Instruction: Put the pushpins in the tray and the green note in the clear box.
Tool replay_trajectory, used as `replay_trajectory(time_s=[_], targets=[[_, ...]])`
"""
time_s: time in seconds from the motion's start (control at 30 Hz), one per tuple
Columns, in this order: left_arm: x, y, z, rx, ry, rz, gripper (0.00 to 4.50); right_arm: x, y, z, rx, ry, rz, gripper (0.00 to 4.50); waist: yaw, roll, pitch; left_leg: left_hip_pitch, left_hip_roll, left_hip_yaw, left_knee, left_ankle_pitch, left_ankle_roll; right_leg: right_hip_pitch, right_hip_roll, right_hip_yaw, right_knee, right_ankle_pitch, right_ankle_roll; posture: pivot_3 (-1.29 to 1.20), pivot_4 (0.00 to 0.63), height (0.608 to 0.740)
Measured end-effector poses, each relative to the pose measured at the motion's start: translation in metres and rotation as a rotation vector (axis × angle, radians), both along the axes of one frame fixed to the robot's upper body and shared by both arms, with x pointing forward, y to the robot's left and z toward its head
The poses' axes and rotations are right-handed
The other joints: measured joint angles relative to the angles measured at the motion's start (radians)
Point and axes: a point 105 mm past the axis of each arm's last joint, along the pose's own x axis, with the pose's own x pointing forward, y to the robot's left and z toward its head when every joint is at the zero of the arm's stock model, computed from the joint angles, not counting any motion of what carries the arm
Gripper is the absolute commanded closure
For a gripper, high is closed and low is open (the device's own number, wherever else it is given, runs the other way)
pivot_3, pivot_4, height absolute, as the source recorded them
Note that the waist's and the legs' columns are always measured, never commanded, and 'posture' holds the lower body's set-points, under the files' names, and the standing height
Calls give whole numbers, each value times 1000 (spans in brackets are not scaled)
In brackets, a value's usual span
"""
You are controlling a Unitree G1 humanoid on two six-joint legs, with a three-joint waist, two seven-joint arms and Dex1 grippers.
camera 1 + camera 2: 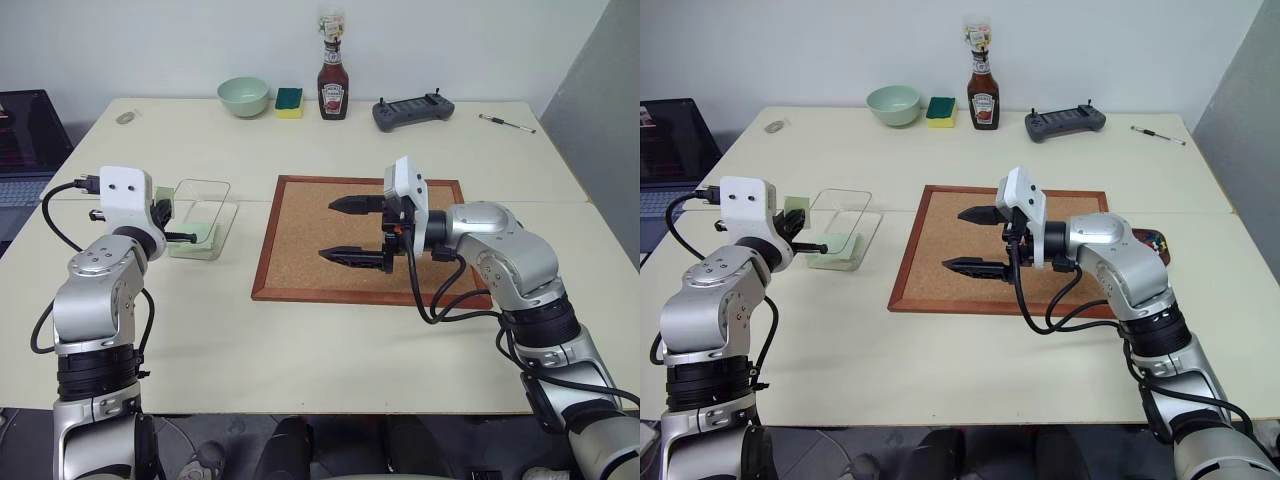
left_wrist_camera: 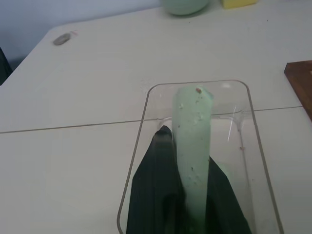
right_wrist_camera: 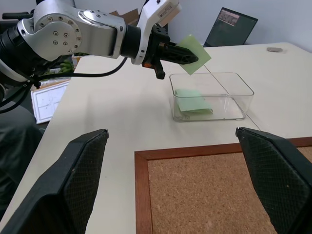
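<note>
one green note sits clamped between the left fingers above the clear box; right fingers spread apart.

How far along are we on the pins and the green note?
Pins look done: the corkboard is bare, and small coloured bits sit in the tray, too small to count. In hand: the left pincer pinches the green note above the clear box, which has greenish paper inside. Left: release the note into the box. The right pincer is open and empty over the corkboard.
</note>
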Motion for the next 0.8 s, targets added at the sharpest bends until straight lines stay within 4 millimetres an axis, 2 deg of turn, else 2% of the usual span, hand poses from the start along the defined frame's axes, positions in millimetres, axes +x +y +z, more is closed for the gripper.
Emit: replay_trajectory(time_s=[0.07,0.37,0.47,0.57,0.63,0.7,0.8], targets=[[0,1,0,8,-4,5,3378,0,0,-1,0,1,-1,0,0,0,0,0,0,0,0,0,0,0,0,0,0,0,0,0,150,740],[0,2,2,16,-15,15,1522,0,-1,-2,2,4,-12,0,0,0,0,0,0,0,0,0,0,0,0,0,0,0,0,0,150,740],[2,-2,14,33,-80,-4,985,1,-1,-3,3,6,-17,0,0,0,0,0,0,0,0,0,0,0,0,0,0,0,0,0,150,740],[2,-21,30,32,-159,-105,985,2,-3,-5,7,11,-31,0,2,0,0,0,0,0,0,0,0,0,0,0,0,0,0,0,150,740],[-1,-55,40,-19,-213,-280,985,5,-8,-4,32,2,-69,0,4,0,0,-1,0,1,0,0,0,0,-1,0,0,0,0,0,150,740],[-8,-79,41,-37,-226,-403,985,8,-17,-4,53,-11,-122,0,5,0,0,-1,0,1,0,0,0,0,-1,0,-1,0,0,0,150,740],[-24,-110,33,-83,-227,-551,985,16,-46,-19,65,-19,-286,0,6,-1,0,-1,0,1,-1,0,0,0,-1,0,-1,0,0,0,150,740]])
